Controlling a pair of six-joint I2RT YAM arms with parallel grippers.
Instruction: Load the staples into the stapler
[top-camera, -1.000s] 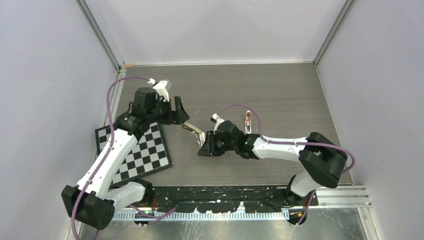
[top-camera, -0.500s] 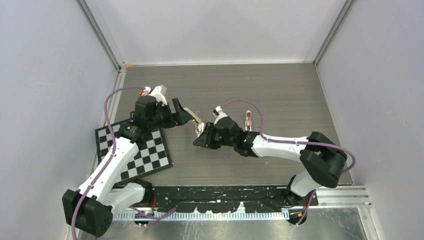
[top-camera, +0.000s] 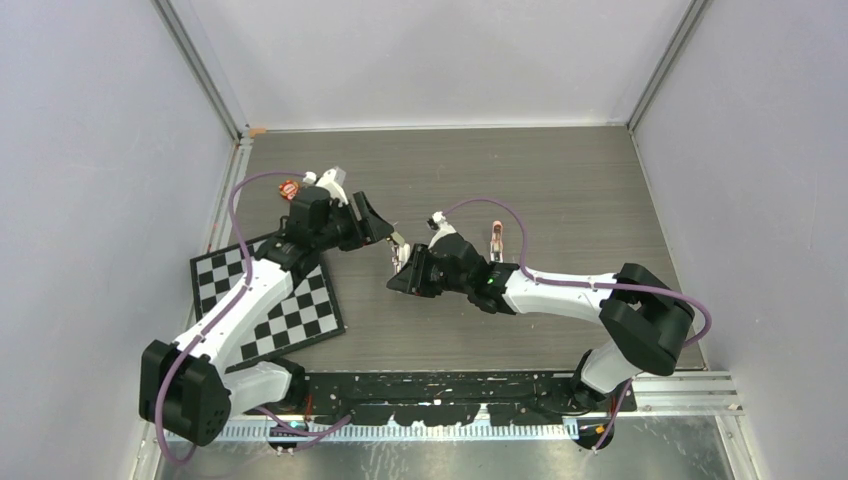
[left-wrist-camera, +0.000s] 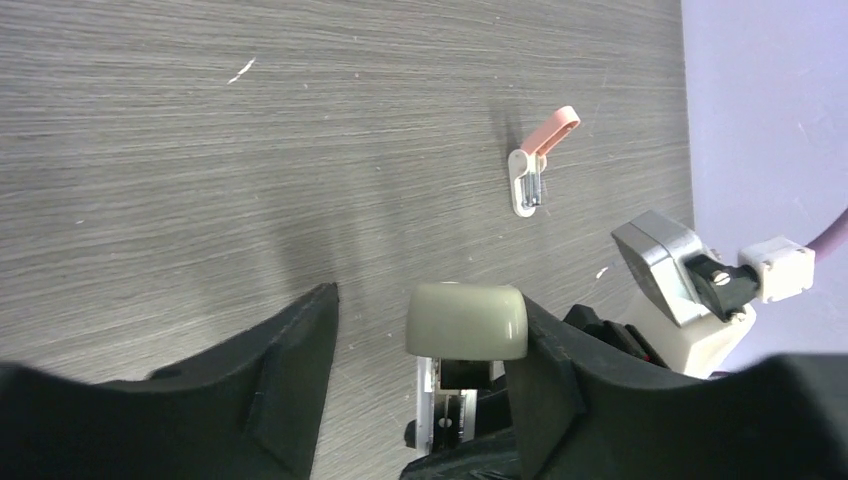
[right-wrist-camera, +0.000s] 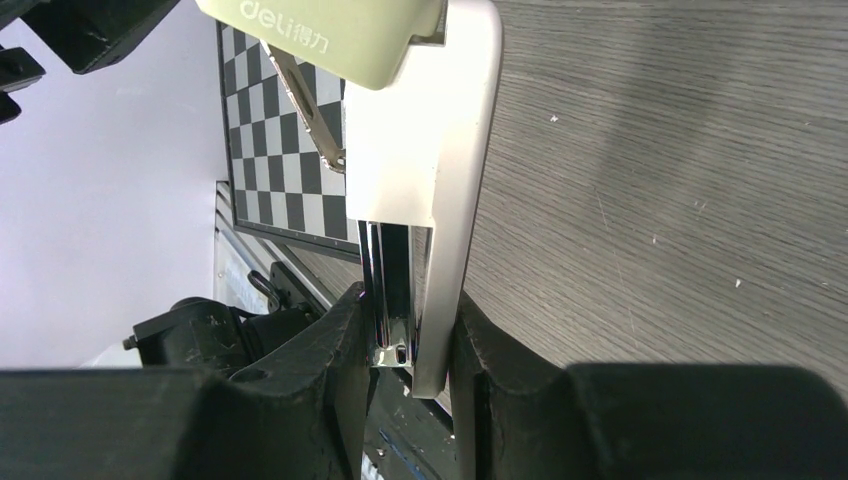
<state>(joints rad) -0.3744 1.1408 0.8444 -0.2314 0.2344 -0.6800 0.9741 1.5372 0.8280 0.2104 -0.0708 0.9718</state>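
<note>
Closing in since before, left gripper (left-wrist-camera: 428, 300) gapes around stapler (right-wrist-camera: 440, 150) that right gripper (right-wrist-camera: 410, 312) clamps.

Even, diffuse overhead light; soft shadows; blurred wrist-view foregrounds.

The left arm (top-camera: 235, 310) reaches from its near-left base toward the middle, and the left gripper (top-camera: 378, 226) points right with jaws spread wide. The right arm (top-camera: 560, 292) stretches low to the left, the right gripper (top-camera: 402, 272) clamped on the stapler (right-wrist-camera: 440, 150). The 2 grippers sit just beside each other.
</note>
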